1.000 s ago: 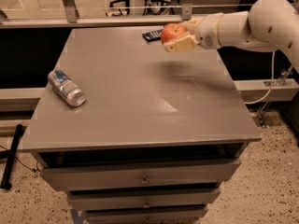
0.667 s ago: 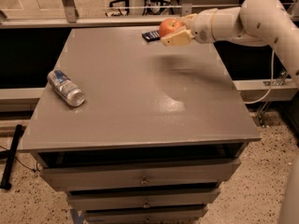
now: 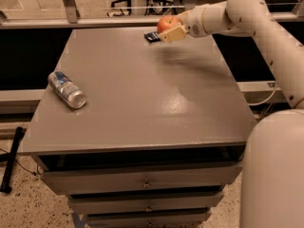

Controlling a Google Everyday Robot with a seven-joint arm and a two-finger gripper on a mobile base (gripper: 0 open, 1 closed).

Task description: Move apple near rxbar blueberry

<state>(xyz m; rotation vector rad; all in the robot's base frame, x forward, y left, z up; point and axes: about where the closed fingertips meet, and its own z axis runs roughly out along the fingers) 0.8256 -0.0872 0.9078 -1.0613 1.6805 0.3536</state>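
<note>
My gripper (image 3: 169, 28) is at the far edge of the grey table (image 3: 142, 94), shut on the red-orange apple (image 3: 166, 23), which it holds just above the tabletop. The rxbar blueberry (image 3: 151, 36), a small dark navy bar, lies flat on the table just to the left of the apple, partly hidden behind the gripper's tan fingers (image 3: 174, 33). My white arm (image 3: 247, 13) reaches in from the right.
A silver and blue can (image 3: 66, 90) lies on its side near the table's left edge. The table has drawers (image 3: 142, 182) at the front. A rail (image 3: 95, 20) runs behind the far edge. A black pole (image 3: 12, 160) lies on the floor at left.
My gripper has carried the apple a little to the left and farther back, closer to the rxbar blueberry. The can has not moved.
</note>
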